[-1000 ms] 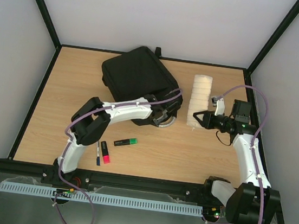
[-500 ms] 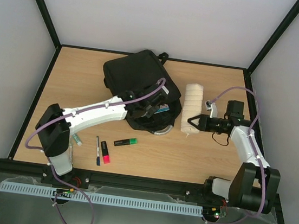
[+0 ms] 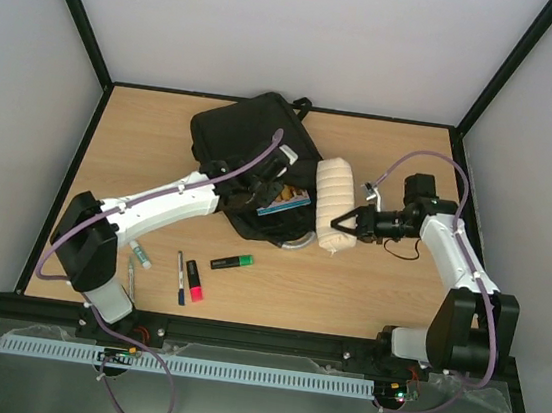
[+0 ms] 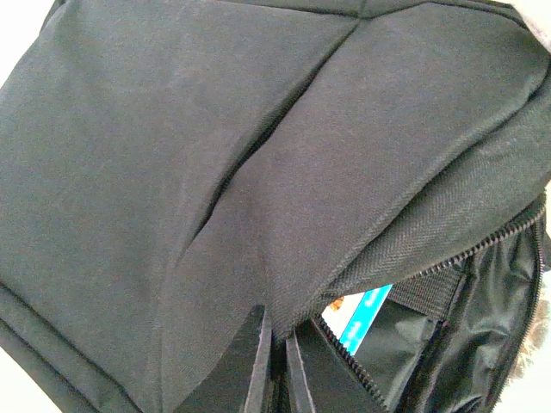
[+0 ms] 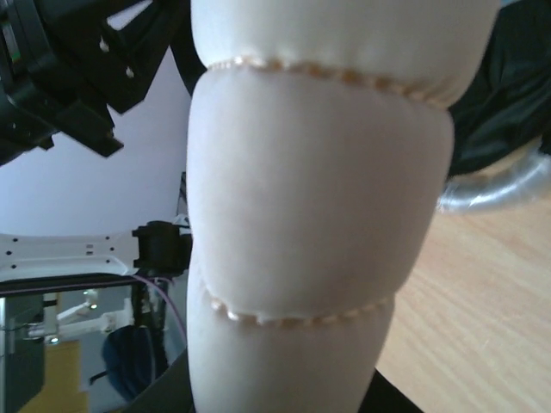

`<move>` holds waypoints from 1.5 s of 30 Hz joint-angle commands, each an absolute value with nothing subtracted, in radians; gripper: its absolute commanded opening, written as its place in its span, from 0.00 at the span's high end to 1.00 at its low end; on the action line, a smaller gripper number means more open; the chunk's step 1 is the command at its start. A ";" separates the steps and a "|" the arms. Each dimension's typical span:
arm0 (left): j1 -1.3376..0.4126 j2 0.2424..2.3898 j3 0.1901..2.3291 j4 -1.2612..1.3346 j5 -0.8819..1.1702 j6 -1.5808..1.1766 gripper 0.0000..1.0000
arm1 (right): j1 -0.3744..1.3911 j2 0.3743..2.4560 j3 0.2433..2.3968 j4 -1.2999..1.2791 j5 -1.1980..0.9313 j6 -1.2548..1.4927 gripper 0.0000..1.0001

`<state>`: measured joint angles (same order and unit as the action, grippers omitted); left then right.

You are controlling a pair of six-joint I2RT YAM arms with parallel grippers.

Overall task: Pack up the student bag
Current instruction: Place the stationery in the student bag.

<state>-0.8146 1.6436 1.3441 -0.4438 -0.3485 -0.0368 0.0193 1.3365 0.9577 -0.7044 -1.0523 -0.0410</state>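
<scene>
A pale wooden surface point(image 3: 387, 291) sits boxed in by white walls and a black frame. At the left claw point(image 4: 277, 335) we see the fingers pressed together on a fold of black fabric, pinching the flap of the student bag point(image 3: 239, 137) and holding its mouth up. The bag lies at the far middle of the surface, its mouth facing right, with a blue-edged book point(image 3: 289, 200) showing inside.

The right claw point(image 3: 344, 224) grips the near end of a cream padded roll point(image 3: 333, 188). The roll is tilted, its far end just beside the bag's mouth. Further out, near left, a green highlighter point(image 3: 234, 261) and a pink highlighter point(image 3: 195, 290) lie loose.

We judge the entry to be the risky part. The roll is fat and soft and held by one end, so it could sag or twist and snag on the zip edge. A push against the flap could pull the fabric out of the thin pinch and drop the mouth shut. The book may also block the way in.
</scene>
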 commanded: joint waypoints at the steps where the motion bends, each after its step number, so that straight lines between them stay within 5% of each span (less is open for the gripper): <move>1: -0.765 1.591 1.325 -0.380 -0.348 -0.061 0.98 | 0.042 1.324 0.928 -0.843 -1.117 -0.026 0.86; 21: -0.717 1.555 1.303 -0.330 -0.269 -0.080 0.98 | 0.228 1.173 0.708 -0.625 -1.036 0.168 0.93; 36: -0.716 1.463 1.254 -0.250 -0.184 -0.062 0.98 | 0.423 1.604 0.932 -0.390 -1.155 0.153 0.99; 45: -0.706 1.439 1.245 -0.238 -0.174 -0.060 0.98 | 0.433 1.788 1.017 -0.037 -0.995 0.430 0.97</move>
<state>-0.7124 1.5040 1.2369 -0.3401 -0.1856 -0.0612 0.4305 1.7233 0.9752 -0.2142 -1.0653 0.2924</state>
